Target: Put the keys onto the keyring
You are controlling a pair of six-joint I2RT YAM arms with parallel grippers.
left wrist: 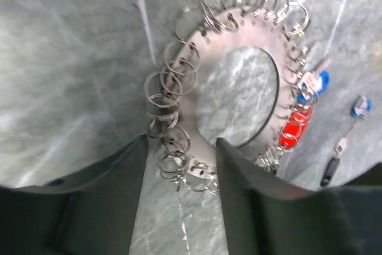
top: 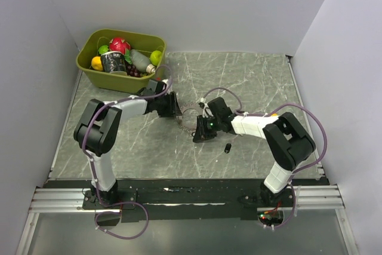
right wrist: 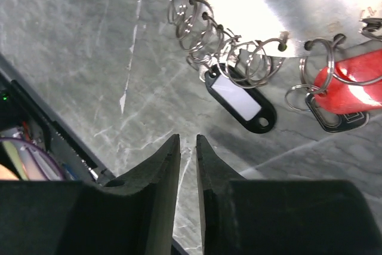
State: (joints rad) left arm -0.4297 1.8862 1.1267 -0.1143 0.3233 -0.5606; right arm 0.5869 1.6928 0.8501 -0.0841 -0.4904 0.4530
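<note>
Nearby, one black key (top: 227, 147) lies off the keyring (left wrist: 239, 31).

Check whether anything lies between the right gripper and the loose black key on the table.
Nothing visible does: seen from above, only table separates the right gripper from the black key. Toward the keyring disc, though, the gripper itself sits between that key and the disc's near rim.

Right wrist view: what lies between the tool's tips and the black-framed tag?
Bare marble table only, in the right wrist view, between the right tool and black-framed tag.
</note>
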